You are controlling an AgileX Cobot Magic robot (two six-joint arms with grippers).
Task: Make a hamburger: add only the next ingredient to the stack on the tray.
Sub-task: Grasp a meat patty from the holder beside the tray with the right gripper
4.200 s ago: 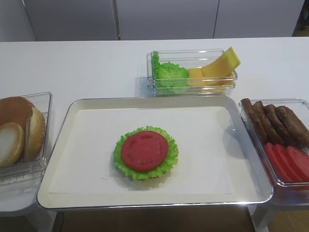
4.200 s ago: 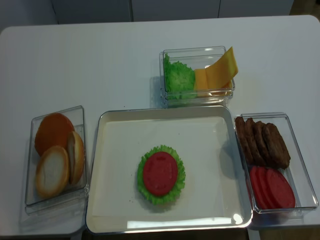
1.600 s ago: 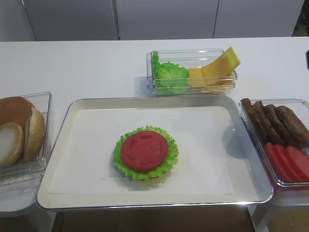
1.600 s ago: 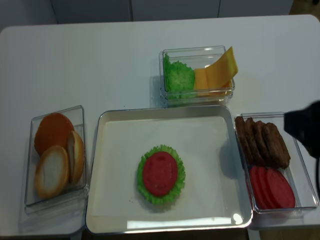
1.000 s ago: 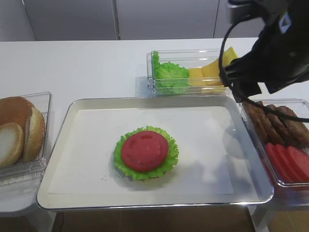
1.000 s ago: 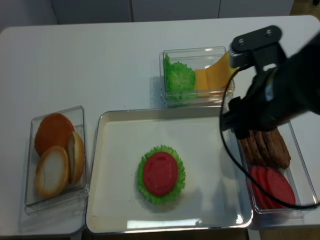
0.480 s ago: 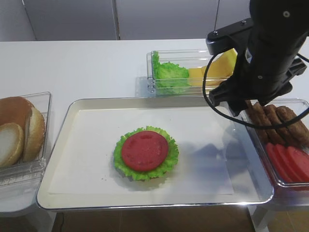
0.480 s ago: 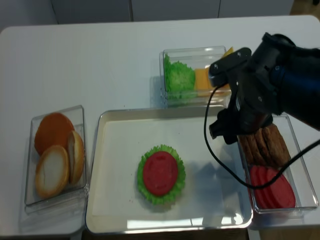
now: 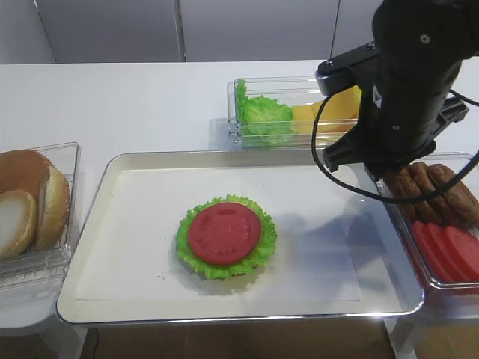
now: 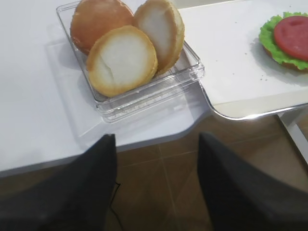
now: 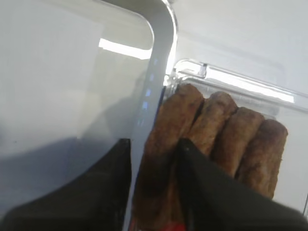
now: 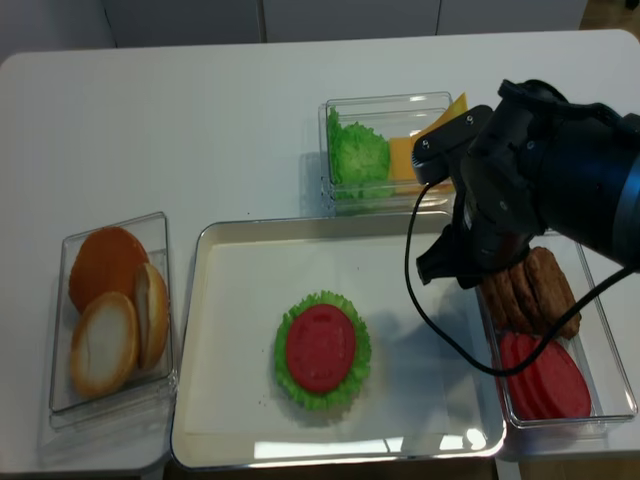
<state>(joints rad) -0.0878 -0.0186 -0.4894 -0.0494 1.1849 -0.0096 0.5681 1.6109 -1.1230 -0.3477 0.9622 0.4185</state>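
The right gripper (image 11: 154, 185) is down in the clear box (image 9: 470, 161) at the tray's 3 o'clock side, its two dark fingers (image 11: 115, 183) set on either side of the leftmost meat patty (image 11: 163, 154), the one nearest the tray rim; whether they already press the patty cannot be told. Three more patties (image 11: 240, 139) stand on edge just beside it, with tomato slices (image 12: 545, 375) at the box's 6 o'clock end. The stack (image 9: 225, 235), lettuce frill under a tomato slice, sits near the middle of the tray (image 9: 112, 168). The left gripper (image 10: 156, 187) hovers with jaws apart at the table's near edge, at 6 o'clock from the bun box (image 10: 192, 72).
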